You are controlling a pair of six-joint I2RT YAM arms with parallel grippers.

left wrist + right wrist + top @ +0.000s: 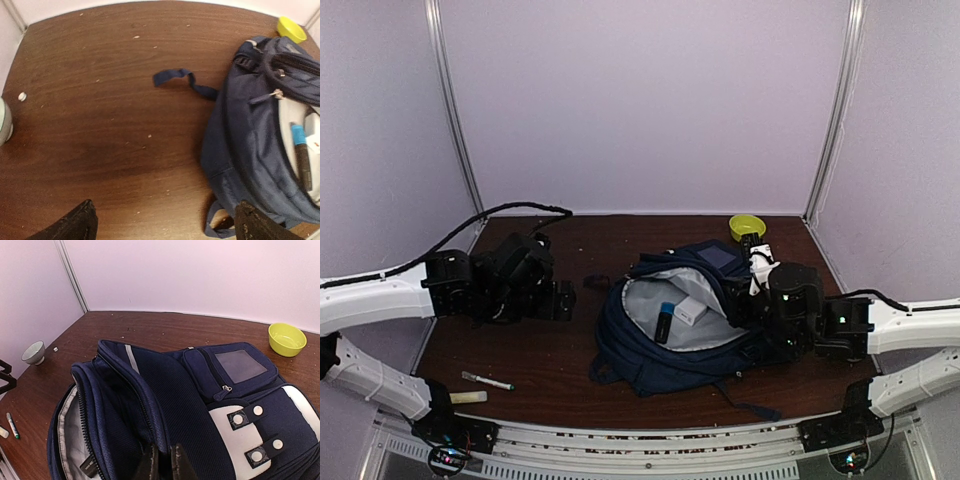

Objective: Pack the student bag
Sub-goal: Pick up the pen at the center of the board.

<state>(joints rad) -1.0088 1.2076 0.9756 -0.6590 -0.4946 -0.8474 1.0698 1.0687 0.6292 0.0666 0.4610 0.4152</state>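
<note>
- Top external view, far left: a marker (488, 381) and a pale stick (468, 397) lie on the surface (550, 370) near the left arm's base, well apart from the bag. They are probably the next things to pack.
- The left pincer (563, 300) hangs released, jaws wide and holding nothing, over bare wood just left of the bag.
- To fetch the marker well, it should close across the barrel, then carry it high over the bag's near wall.
- The student bag (650, 355) lies mid-surface with its mouth gaping. A blue-capped marker (663, 322) and a white box (689, 311) rest on the grey lining.
- The right pincer (162, 462) is clenched on the bag's rim fabric. That hold props the mouth open, so it should not slacken.
- A small tag inside the rim is too small to read, and the white studded patch (250, 432) is blank.
- A yellow bowl (747, 226) stands behind the bag.
</note>
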